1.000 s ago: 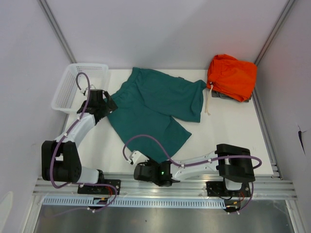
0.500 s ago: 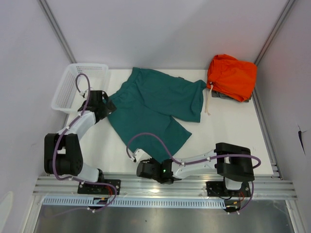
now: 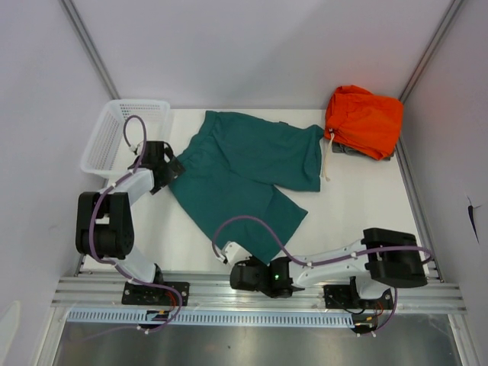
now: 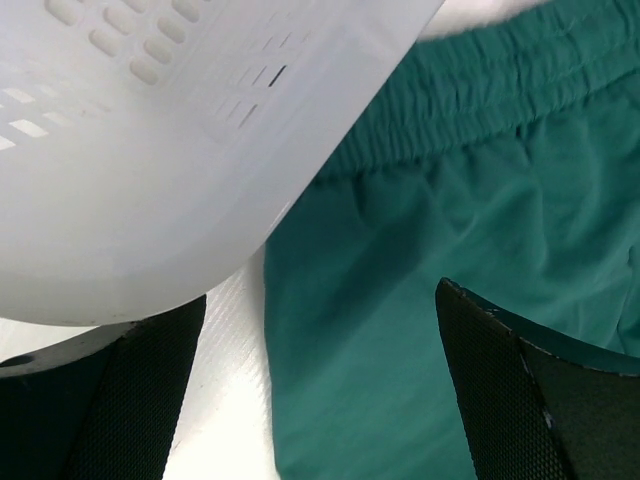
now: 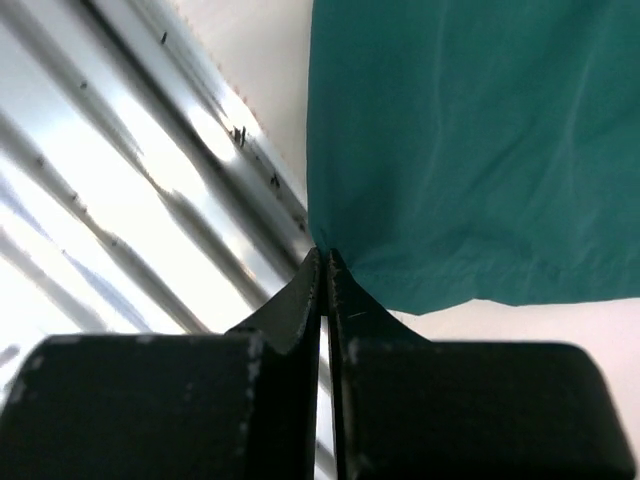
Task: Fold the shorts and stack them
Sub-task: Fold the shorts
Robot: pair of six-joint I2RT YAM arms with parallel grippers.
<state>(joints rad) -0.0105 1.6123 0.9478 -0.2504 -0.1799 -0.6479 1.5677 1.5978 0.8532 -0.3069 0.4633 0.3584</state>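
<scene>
**Top external view.** The teal-green shorts (image 3: 244, 171) lie spread flat on the white tabletop (image 3: 358, 206), at centre frame. The waistband faces upper left and one leg reaches toward the lower edge. The cream drawstring (image 3: 328, 156) trails off the orange garment. The left jaws sit at the waistband's left end, just beside a white plastic basket (image 3: 114, 130) in the upper left. The right jaws sit low at centre, at the hem of the nearer leg. A folded orange garment (image 3: 364, 120) lies in the upper right, apart from the shorts.

**Left wrist view.** The left jaws are released. The two black fingers (image 4: 520, 400) stand wide apart in the lower corners, over fabric and bare tabletop (image 4: 225, 400). The gathered waistband (image 4: 480, 90) runs across the upper right. The basket wall (image 4: 150, 150) fills the upper left.

**Right wrist view.** The right jaws are clenched, and their tips meet the hem corner of the shorts (image 5: 480, 140). Whether fabric is caught between them cannot be told. A metal rail (image 5: 130, 200) crosses the left half.
</scene>
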